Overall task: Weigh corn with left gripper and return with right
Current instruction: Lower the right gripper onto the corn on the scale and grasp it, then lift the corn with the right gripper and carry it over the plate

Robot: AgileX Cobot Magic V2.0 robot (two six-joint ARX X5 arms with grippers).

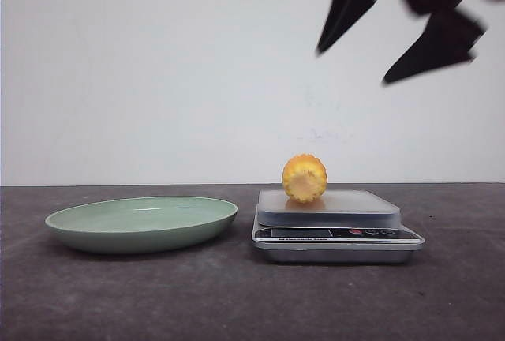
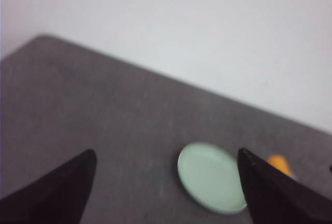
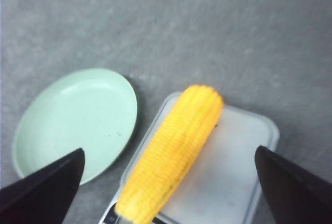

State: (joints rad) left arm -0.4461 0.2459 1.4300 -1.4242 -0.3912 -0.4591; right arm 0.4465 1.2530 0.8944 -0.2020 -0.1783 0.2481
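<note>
Corn (image 1: 304, 177) rests on scale (image 1: 335, 234); both grippers' jaws apart, tips in view

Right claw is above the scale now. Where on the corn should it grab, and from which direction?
Grip the corn around its middle, coming down at a slant from the right. It lies flat on the scale, its length running front to back with the cut end facing forward, so set the open right claw across the cob, one finger on each long rounded side.
</note>
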